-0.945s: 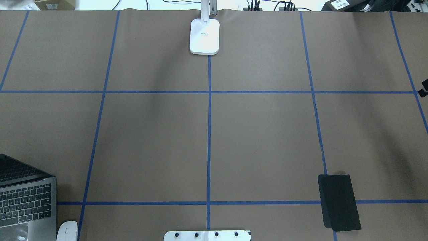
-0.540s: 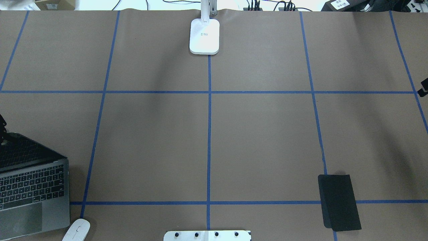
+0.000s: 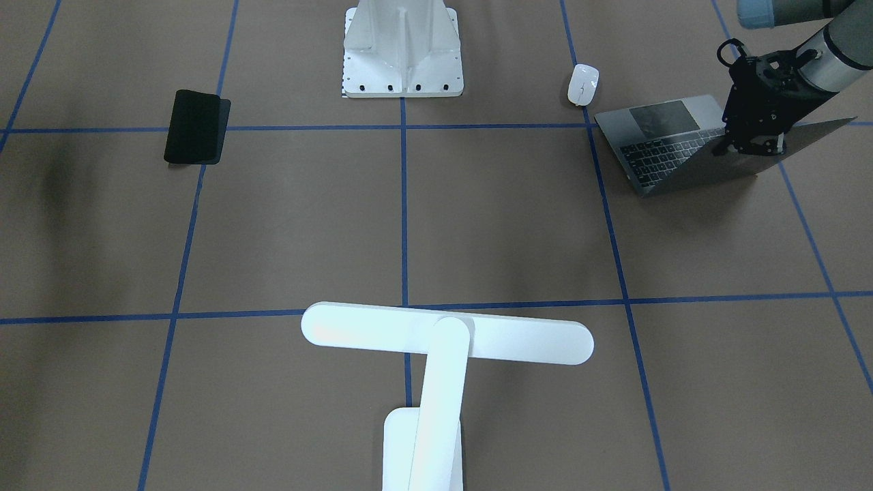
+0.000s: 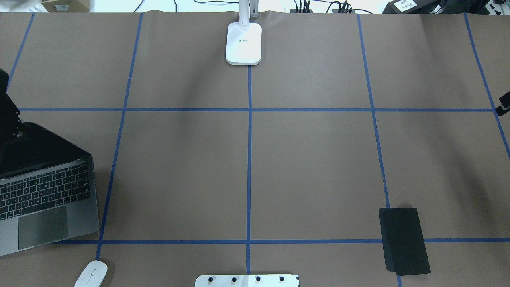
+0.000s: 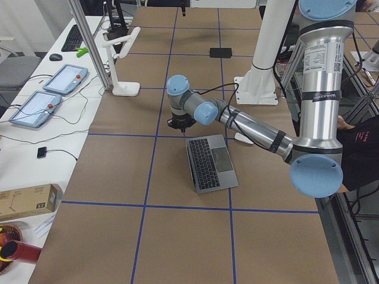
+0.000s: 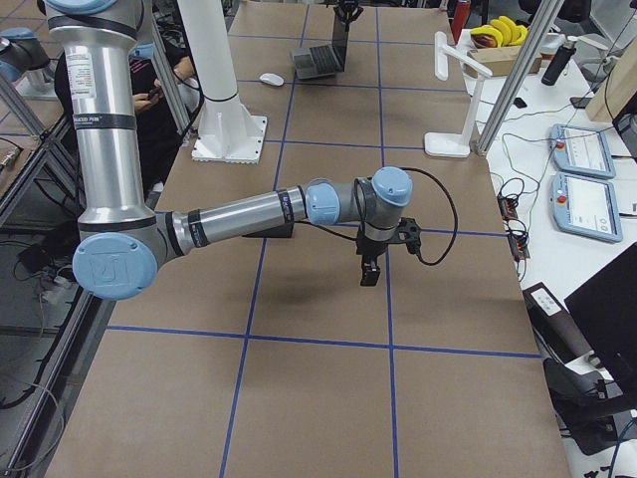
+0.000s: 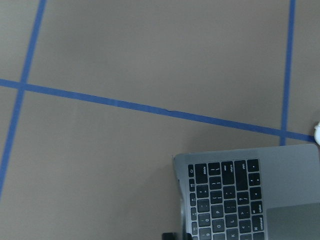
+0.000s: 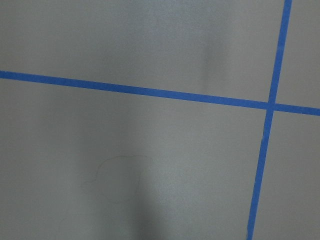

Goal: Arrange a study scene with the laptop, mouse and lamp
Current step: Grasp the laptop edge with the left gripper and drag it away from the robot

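Table [image 4: 318,159] is covered in brown paper with a blue tape grid. The laptop [image 4: 44,199] sits at the near-left corner on the robot's side. It is open, with the keyboard deck flat on the paper, the trackpad toward the robot and the screen raised at the far end. The whole unit is skewed relative to the tape lines. The left gripper [image 3: 747,146] comes down onto the top edge of the lid. In the front-facing view its fingers straddle that edge, one on each side, so I log it as clamped on the laptop's lid. The left wrist camera shows the keyboard corner directly below. The mouse [image 3: 583,84] lies on the paper near the laptop's trackpad-side corner, toward the robot. It is close to the laptop but not touching it. The lamp [image 3: 447,334] stands upright at the far edge of the table, with its base centred on the middle tape line and its bar head lying crosswise toward the robot. The right gripper [image 6: 369,274] hangs above bare paper well over on the right side, pointing down, with nothing under it but tape lines. Only a sliver of it shows at the overhead edge, but its jaws are parted. A black mat [image 4: 404,241] lies near-right across a tape line. A white pedestal [image 3: 402,51] stands at near centre.
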`<state>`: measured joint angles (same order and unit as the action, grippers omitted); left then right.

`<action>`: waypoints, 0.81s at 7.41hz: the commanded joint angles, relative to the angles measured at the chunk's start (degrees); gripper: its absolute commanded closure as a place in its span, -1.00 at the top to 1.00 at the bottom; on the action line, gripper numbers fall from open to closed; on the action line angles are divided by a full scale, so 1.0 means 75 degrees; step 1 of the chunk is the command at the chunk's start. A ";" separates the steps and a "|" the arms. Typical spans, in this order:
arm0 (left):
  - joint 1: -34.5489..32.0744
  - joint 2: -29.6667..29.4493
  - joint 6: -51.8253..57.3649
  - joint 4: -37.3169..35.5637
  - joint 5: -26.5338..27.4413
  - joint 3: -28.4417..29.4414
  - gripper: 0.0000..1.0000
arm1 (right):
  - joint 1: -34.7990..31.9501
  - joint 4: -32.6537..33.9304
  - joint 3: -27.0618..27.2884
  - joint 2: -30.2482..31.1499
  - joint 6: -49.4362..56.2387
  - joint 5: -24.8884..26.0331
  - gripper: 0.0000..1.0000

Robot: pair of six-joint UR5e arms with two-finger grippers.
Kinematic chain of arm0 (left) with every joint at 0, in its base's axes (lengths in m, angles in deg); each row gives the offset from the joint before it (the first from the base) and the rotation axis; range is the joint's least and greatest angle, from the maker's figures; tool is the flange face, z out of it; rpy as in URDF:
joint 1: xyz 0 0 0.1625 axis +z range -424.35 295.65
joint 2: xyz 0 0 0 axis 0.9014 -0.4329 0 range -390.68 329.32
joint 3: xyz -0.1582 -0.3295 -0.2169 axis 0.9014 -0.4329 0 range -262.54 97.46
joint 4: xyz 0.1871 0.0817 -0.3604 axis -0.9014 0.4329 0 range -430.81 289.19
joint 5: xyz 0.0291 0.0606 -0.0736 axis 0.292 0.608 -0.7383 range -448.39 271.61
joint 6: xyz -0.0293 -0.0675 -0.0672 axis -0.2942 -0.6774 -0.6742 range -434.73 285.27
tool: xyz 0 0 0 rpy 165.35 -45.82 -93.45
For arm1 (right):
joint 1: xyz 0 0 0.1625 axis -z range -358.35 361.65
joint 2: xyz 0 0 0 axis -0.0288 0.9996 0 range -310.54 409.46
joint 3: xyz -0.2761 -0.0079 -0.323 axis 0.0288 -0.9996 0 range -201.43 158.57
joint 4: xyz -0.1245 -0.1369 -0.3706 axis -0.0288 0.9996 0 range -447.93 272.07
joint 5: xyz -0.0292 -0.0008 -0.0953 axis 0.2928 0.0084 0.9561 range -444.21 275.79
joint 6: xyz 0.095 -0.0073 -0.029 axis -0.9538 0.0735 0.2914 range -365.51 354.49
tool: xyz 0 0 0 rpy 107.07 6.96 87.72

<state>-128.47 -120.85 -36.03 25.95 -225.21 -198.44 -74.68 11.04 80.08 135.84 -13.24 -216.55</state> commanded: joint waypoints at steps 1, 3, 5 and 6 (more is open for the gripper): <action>-0.0181 -0.0772 0.0009 -0.0573 0.0135 -0.0016 -1.00 | 0.0005 0.0012 -0.0152 -0.0055 0.0000 0.0009 1.00; -0.0146 -0.1287 -0.0002 -0.0597 0.0464 0.0030 -1.00 | 0.0005 0.0012 -0.0141 -0.0044 0.0000 0.0009 1.00; -0.0076 -0.2420 -0.0002 -0.1773 0.0651 0.0042 -1.00 | 0.0005 0.0012 -0.0129 -0.0032 -0.0012 0.0125 1.00; 0.0168 -0.2949 -0.0003 -0.2163 0.0861 0.0100 -1.00 | 0.0005 0.0012 -0.0129 -0.0021 -0.0012 0.0184 1.00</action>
<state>-128.79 -137.60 -36.03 14.31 -220.27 -198.07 -74.64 11.12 79.07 135.58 -13.30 -215.82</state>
